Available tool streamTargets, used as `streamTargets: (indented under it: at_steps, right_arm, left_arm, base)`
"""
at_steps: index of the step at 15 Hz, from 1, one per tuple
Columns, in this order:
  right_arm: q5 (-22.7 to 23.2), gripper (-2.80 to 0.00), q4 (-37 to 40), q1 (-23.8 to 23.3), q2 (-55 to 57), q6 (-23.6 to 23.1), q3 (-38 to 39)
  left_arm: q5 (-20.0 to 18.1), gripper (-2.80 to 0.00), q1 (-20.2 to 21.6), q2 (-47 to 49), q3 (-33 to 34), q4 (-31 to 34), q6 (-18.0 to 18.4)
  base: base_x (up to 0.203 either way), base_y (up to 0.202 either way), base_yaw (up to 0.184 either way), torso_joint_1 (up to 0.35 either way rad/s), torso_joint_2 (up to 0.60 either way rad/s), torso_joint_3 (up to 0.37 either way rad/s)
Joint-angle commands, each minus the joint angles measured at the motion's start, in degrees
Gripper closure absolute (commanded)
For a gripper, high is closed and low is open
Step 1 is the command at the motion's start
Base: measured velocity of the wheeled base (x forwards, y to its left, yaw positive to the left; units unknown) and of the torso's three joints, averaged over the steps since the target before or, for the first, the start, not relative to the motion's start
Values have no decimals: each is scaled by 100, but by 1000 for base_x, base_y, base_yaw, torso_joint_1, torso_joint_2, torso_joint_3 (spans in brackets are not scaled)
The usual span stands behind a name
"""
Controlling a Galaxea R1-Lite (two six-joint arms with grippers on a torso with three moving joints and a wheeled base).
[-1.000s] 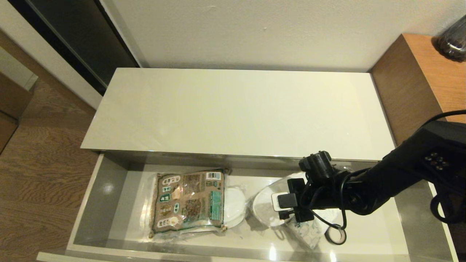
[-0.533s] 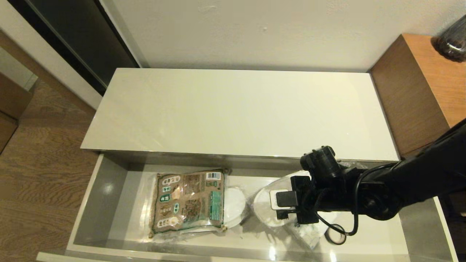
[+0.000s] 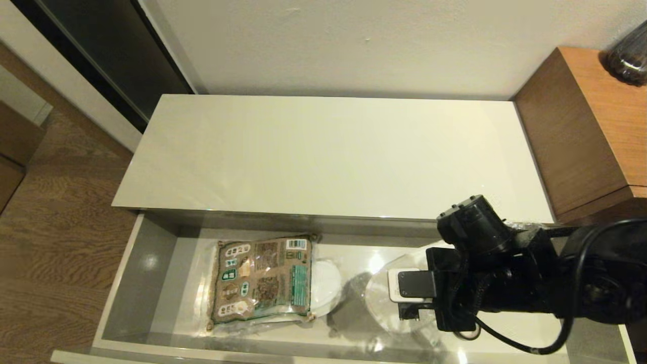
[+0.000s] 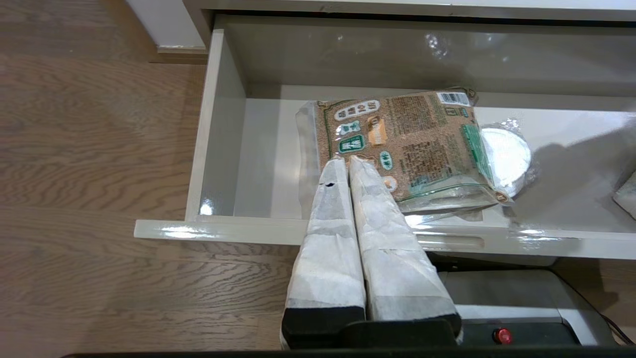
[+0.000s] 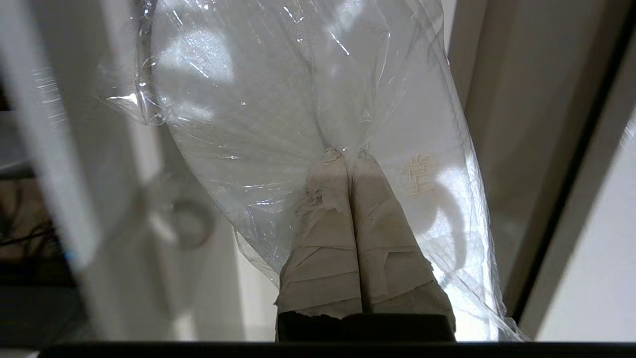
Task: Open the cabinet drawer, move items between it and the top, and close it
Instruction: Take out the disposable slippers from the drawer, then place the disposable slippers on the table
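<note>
The cabinet drawer (image 3: pixel 146 263) stands pulled out below the cream top (image 3: pixel 328 151), which is bare. My right gripper (image 5: pixel 348 151) is shut on the clear plastic of a white slipper (image 5: pixel 298 99). The bagged slipper (image 3: pixel 386 298) hangs under the wrist over the drawer's right half. The arm hides the tissue pack in the head view. Another wrapped white slipper (image 3: pixel 326 285) lies partly under a brown-and-green packet (image 3: pixel 260 278). My left gripper (image 4: pixel 348 161) is shut and empty, just in front of the drawer's front edge (image 4: pixel 223 231), and the head view does not show it.
A brown wooden side cabinet (image 3: pixel 591 126) with a dark jar (image 3: pixel 629 53) stands right of the top. A wall runs behind it. Wood floor (image 3: pixel 60 227) lies to the left. A blurred tape ring (image 5: pixel 191 223) lies in the drawer below the bag. The robot's base (image 4: pixel 497 308) sits under the drawer front.
My right arm has risen and shifted right and toward the drawer front, carrying the bagged slipper up off the drawer floor. The tissue pack and tape ring are now covered by the arm.
</note>
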Motion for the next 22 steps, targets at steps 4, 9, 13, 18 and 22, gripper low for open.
streamTargets:
  at_steps: [4,9,13,18,22]
  right_arm:
    - [-389,0,926,281,-1166,299,-300]
    - [-627,0,2512,108,-1165,831,-2027]
    - [-1198,0,3564,-59,-197,1873,-4788]
    - [-2511,0,3192,-645,1574,3124,-6152]
    - [-3384,0,2638,-854,2150,3840,-6160]
  left_arm:
    - [0,0,1,9,1,-5,-3]
    - [0,0,1,9,1,-5,-3]
    - [0,0,1,9,1,-5,5]
    - [0,0,1,9,1,-5,-3]
    - [0,0,1,9,1,-5,-3]
  base:
    - [0,0,0,0,0,0]
    - [0,0,0,0,0,0]
    - [0,0,0,0,0,0]
    - [0,0,0,0,0,0]
    - [0,0,0,0,0,0]
